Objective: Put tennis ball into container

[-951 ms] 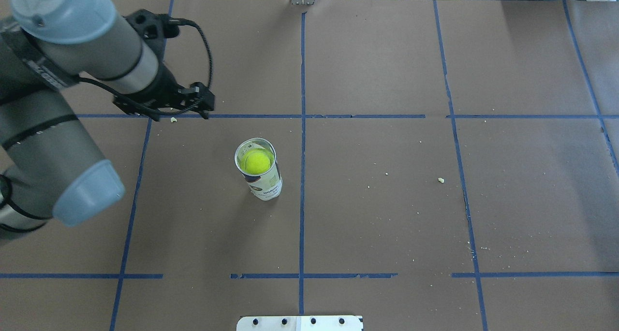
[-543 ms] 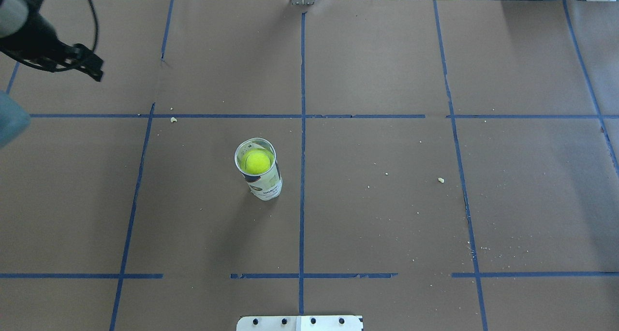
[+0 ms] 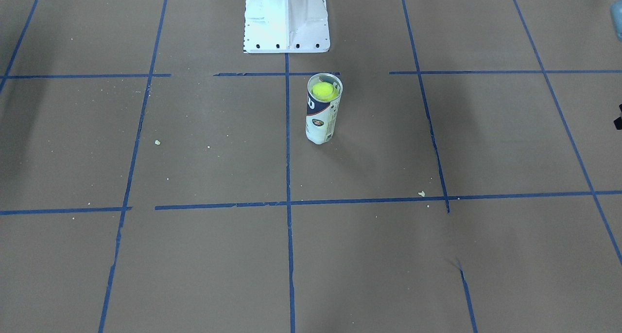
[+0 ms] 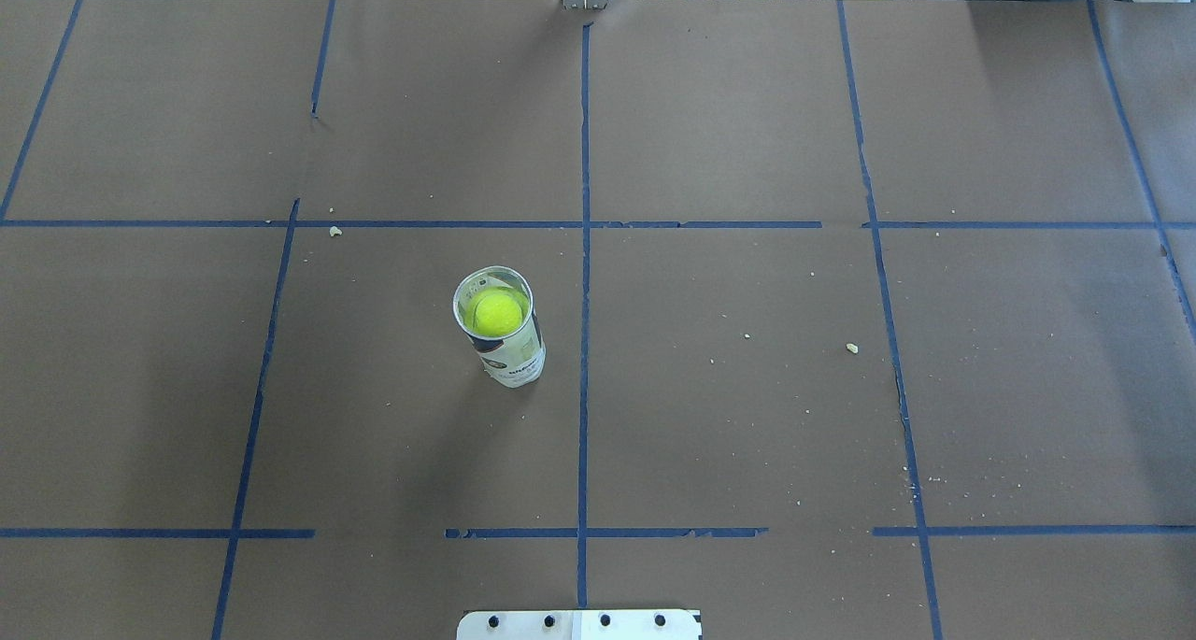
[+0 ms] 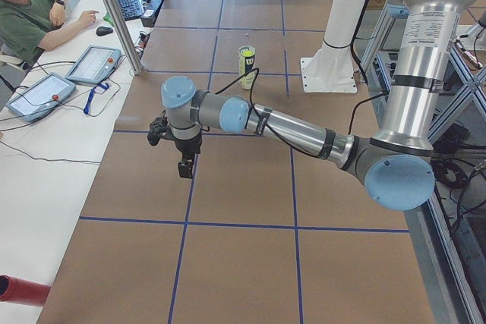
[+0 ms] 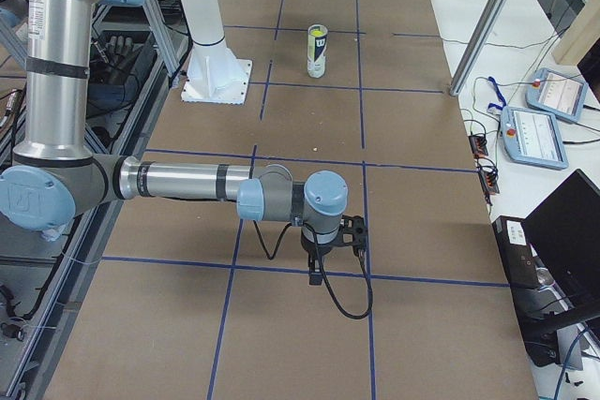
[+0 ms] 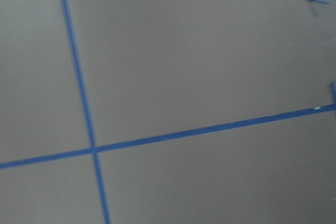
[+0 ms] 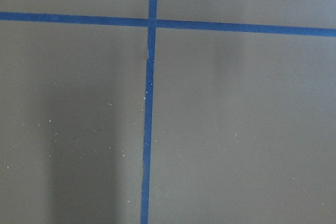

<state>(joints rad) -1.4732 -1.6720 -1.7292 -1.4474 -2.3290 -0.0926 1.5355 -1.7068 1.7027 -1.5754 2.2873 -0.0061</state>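
The clear tennis-ball can (image 4: 511, 352) stands upright near the table's middle, also seen in the front view (image 3: 320, 124) and both side views (image 5: 247, 67) (image 6: 318, 51). The yellow-green tennis ball (image 4: 495, 311) (image 3: 324, 91) sits inside it, just below the rim. My left gripper (image 5: 183, 166) hangs over the table's left end, far from the can; I cannot tell if it is open or shut. My right gripper (image 6: 316, 274) hangs over the right end, its state also unclear. Both wrist views hold only brown paper and blue tape.
The white robot pedestal (image 3: 286, 19) (image 4: 579, 624) stands at the near edge behind the can. Small crumbs (image 4: 851, 348) dot the paper. A seated operator (image 5: 30, 13), tablets (image 5: 39, 96) (image 6: 548, 138) and a metal post (image 5: 114, 17) line the far side.
My left arm has swung away to the left and left the overhead view entirely. The can with the ball in it has not moved.
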